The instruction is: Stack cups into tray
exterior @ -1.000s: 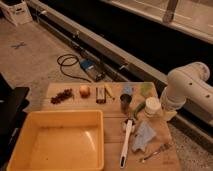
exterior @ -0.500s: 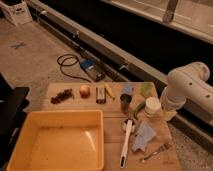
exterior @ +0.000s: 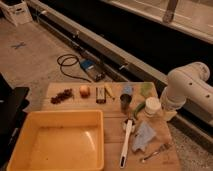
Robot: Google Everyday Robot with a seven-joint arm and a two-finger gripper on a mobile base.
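Pincer [exterior: 168, 114] is at the low end of the white arm [exterior: 186, 89], at the right edge of the wooden tabletop [exterior: 112, 126], just beside the white cup [exterior: 152, 106]. The arm hides it, so I cannot tell if it is spread, pressed together, or pinching something.

The three cups stand upright on the right part of the tabletop, outside the tray. The white cup is nearest to the arm. The light green cup [exterior: 146, 89] is behind it, near the far edge. The dark cup [exterior: 125, 102] is to the left of both, with a small blue block [exterior: 127, 90] just behind it. The yellow tray [exterior: 60, 113] fills the front left corner, well apart from the cups.

In front of the cups lie a long white tool [exterior: 126, 142], a pale blue cloth [exterior: 145, 136] and a metal utensil [exterior: 155, 152]. Along the far edge, to the left, are a dark flat object [exterior: 100, 94], a round orange fruit [exterior: 85, 91] and a dark red cluster [exterior: 62, 96]. On the floor behind lies a black cable [exterior: 67, 62].
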